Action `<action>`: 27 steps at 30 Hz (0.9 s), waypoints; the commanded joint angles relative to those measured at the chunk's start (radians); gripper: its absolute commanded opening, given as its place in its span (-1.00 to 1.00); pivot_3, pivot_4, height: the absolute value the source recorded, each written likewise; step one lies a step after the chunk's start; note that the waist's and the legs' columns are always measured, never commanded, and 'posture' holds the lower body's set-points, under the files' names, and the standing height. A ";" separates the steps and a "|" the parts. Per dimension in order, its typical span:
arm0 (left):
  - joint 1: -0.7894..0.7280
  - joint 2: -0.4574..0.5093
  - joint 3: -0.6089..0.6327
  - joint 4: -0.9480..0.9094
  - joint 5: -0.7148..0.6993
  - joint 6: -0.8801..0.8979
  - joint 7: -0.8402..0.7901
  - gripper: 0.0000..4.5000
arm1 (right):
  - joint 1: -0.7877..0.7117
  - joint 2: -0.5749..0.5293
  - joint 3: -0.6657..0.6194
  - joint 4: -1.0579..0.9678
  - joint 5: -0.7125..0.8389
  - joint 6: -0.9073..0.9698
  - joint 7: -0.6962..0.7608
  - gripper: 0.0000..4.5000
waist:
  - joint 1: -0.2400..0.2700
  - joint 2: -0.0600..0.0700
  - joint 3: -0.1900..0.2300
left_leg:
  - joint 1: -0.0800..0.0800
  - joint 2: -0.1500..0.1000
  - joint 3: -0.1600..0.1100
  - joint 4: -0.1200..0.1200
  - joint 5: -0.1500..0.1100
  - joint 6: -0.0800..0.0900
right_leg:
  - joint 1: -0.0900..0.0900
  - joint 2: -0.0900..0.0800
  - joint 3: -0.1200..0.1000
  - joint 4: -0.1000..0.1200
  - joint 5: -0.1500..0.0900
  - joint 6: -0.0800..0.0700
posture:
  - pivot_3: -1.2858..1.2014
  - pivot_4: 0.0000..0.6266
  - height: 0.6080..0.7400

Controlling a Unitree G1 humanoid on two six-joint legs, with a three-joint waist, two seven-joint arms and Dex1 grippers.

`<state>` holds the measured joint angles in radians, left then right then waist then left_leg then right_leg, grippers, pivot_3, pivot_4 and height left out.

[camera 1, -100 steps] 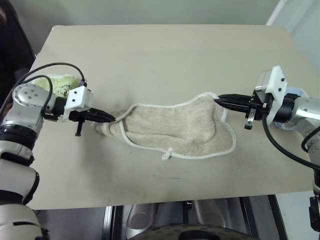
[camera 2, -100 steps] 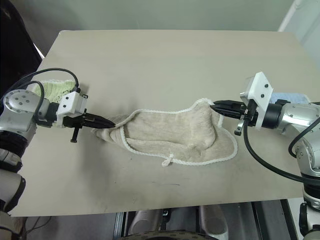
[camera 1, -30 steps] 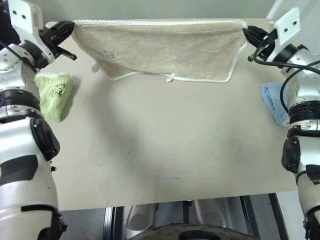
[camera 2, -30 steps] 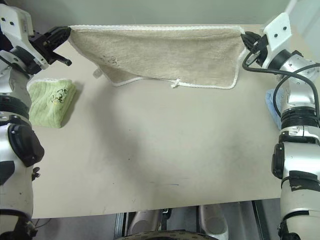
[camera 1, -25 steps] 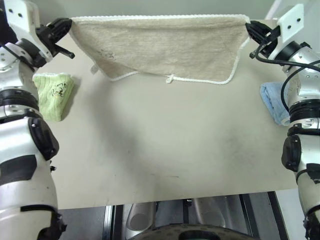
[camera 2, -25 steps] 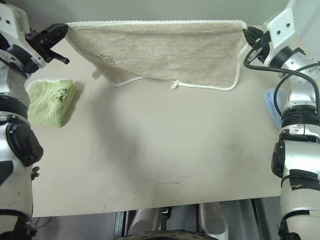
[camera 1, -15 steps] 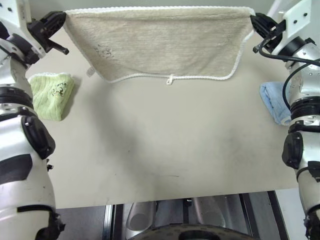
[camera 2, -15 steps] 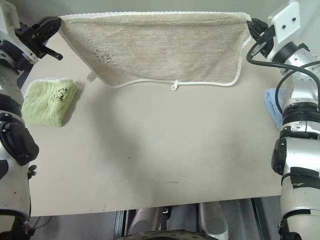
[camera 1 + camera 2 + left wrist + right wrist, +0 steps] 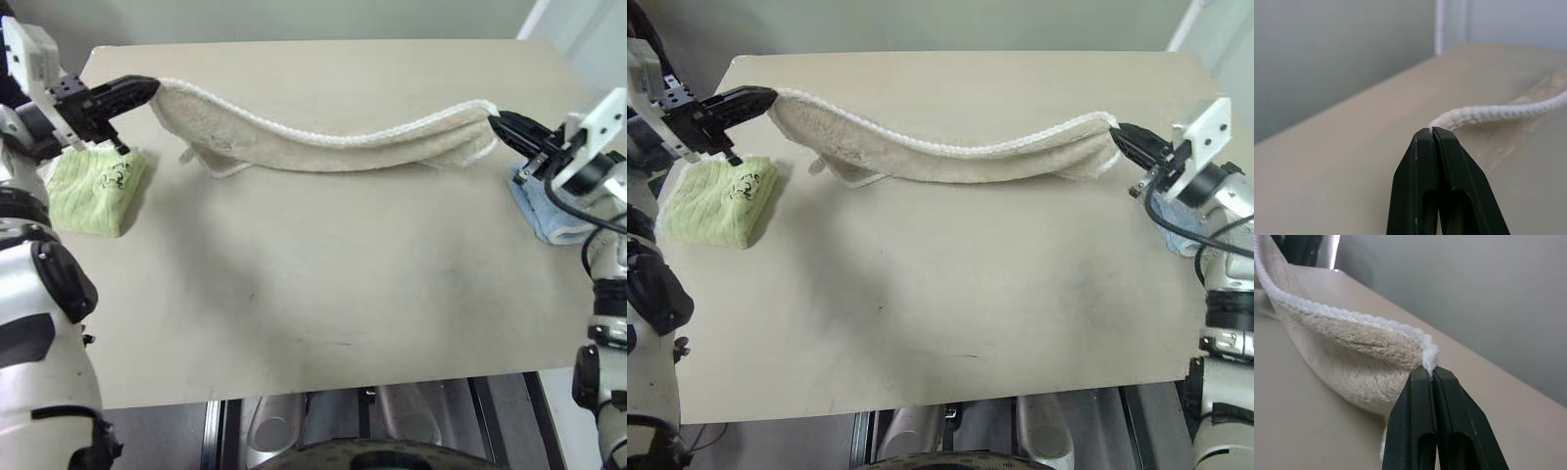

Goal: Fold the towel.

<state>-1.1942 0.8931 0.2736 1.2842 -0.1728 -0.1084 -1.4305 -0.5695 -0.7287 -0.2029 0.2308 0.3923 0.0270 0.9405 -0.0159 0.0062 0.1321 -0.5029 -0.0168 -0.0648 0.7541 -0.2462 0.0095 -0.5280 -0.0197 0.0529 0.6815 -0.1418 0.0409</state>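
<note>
The towel [image 9: 323, 147], beige terry cloth with white stitched edging, hangs stretched across the far half of the table between my two grippers, sagging in the middle with its lower part resting on the tabletop. My left gripper [image 9: 149, 86] is shut on the towel's left corner, above the table's far left. My right gripper [image 9: 496, 119] is shut on the right corner. In the left wrist view the black fingers [image 9: 1422, 161] pinch the white edging [image 9: 1488, 112]. The right wrist view has the fingers [image 9: 1422, 396] closed on the folded corner [image 9: 1400, 342].
A folded light-green towel [image 9: 93, 186] lies at the table's left edge under my left hand. A folded light-blue towel [image 9: 544, 211] lies at the right edge beneath my right hand. The beige table [image 9: 323, 294] has a wide bare near half.
Both grippers have moved higher and farther from me with the towel since the first pictures. The cloth, held up as a hanging sheet before, now sags with its lower part on the table.
</note>
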 commanded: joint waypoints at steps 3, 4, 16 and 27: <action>0.026 0.065 -0.026 -0.071 0.001 0.077 -0.123 -0.98 | 0.087 -0.042 -0.086 -0.168 0.067 0.094 -0.019 -1.00 | -0.001 0.000 0.000 | 0.004 0.000 0.000 0.000 0.000 0.001 | 0.004 0.000 0.000 0.000 0.000 0.000 | 0.03 -0.52 0.44; 0.031 0.073 -0.031 -0.076 0.001 0.093 -0.140 -0.98 | 0.101 -0.046 -0.094 -0.183 0.072 0.107 -0.025 -1.00 | -0.001 0.000 0.000 | 0.007 0.000 0.000 -0.001 -0.001 0.002 | 0.007 0.000 0.000 -0.001 -0.001 -0.001 | 0.03 -0.52 0.44; 0.268 0.219 -0.175 -0.342 -0.243 0.389 -0.184 -0.98 | 0.391 -0.060 -0.188 -0.444 0.180 0.269 -0.039 -1.00 | 0.004 0.000 0.000 | 0.018 -0.001 -0.001 -0.002 -0.006 0.010 | 0.018 0.000 0.000 -0.002 -0.007 -0.010 | 0.03 -0.52 0.44; 0.707 0.417 -0.184 -0.774 -0.521 0.602 -0.184 -0.98 | 0.672 -0.040 -0.242 -0.624 0.230 0.300 -0.016 -1.00 | 0.006 -0.001 -0.001 | 0.033 -0.001 -0.003 -0.005 -0.014 0.009 | 0.032 0.001 0.001 -0.002 -0.013 -0.012 | 0.03 -0.52 0.44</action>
<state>-0.4996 1.2839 0.0611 0.5532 -0.6545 0.4671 -1.5661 0.0898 -0.7681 -0.4126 -0.3524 0.6043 0.3326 0.9219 -0.0103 0.0049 0.1313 -0.4684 -0.0182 -0.0682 0.7495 -0.2607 0.0179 -0.4949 -0.0185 0.0542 0.6800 -0.1547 0.0284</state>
